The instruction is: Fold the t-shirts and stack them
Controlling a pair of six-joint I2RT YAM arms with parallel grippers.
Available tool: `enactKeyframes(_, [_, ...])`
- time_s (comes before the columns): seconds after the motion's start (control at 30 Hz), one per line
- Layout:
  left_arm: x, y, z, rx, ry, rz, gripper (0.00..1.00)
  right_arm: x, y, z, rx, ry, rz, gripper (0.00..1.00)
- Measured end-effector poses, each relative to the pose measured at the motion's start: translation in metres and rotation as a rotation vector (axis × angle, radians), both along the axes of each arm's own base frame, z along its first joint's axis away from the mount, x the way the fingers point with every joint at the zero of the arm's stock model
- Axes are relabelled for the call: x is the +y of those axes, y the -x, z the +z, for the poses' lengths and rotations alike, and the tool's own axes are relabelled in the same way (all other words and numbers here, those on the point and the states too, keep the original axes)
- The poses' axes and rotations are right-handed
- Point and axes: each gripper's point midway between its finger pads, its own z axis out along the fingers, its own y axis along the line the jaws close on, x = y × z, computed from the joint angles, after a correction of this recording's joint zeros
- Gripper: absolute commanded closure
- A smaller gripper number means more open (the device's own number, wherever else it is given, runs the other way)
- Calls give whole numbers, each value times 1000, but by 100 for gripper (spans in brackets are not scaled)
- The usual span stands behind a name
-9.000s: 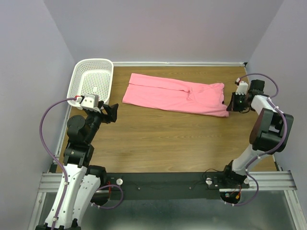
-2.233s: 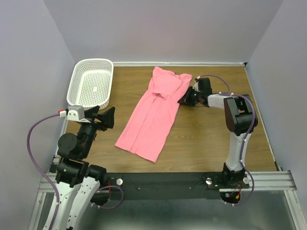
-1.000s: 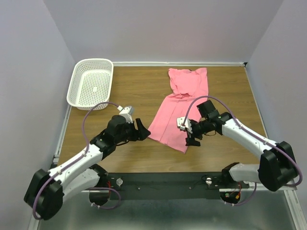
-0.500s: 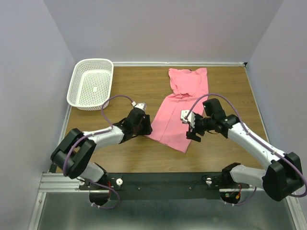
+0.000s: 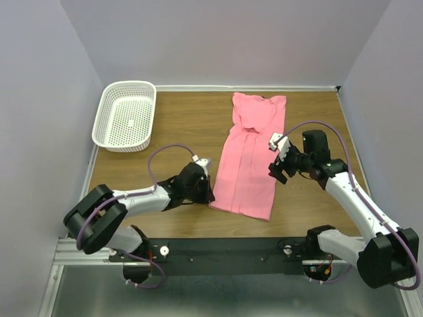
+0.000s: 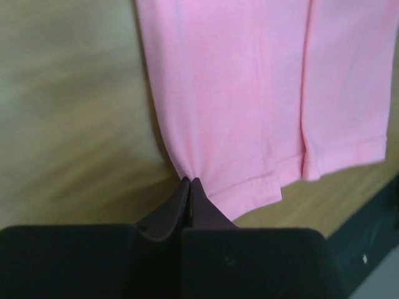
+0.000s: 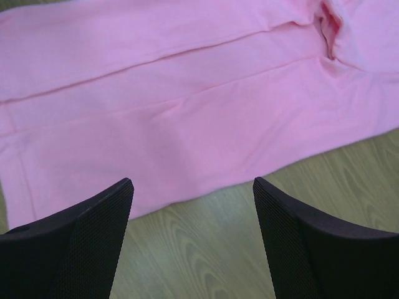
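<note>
At the t-shirt's (image 5: 248, 158) near corner, the left claw (image 6: 190, 182) pinches seemingly a mere sliver that may slip; the right claw (image 7: 192, 184) gapes wide.

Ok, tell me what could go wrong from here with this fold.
1. The left gripper is shut on just a sliver of the t-shirt at its side edge; the fabric could slip out on lifting.
2. The right gripper is open over the other side, holding nothing; a one-sided pull would likely skew the fold.
3. The far end looks bunched; creases may get folded in.
</note>
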Motion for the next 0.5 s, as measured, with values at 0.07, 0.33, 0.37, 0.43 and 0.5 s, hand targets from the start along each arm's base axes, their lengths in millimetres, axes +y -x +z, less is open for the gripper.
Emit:
enactKeyframes(0.07, [-11,26,3,28,43,-46,100,-5,-3,1,1,-2,-30,14])
enactKeyframes(0.33, [-34,99,5,153,176,-141,76,-12,-11,-1,14,1,-92,12])
enactKeyframes(0.37, [-34,100,5,161,184,-135,69,-12,-11,-2,16,1,-92,9])
enactKeyframes(0.43, [-34,100,13,157,208,-121,49,-10,-10,0,2,3,-65,4])
enactKeyframes(0.5, [-34,98,28,130,241,-104,42,-5,-3,5,-21,-5,2,0])
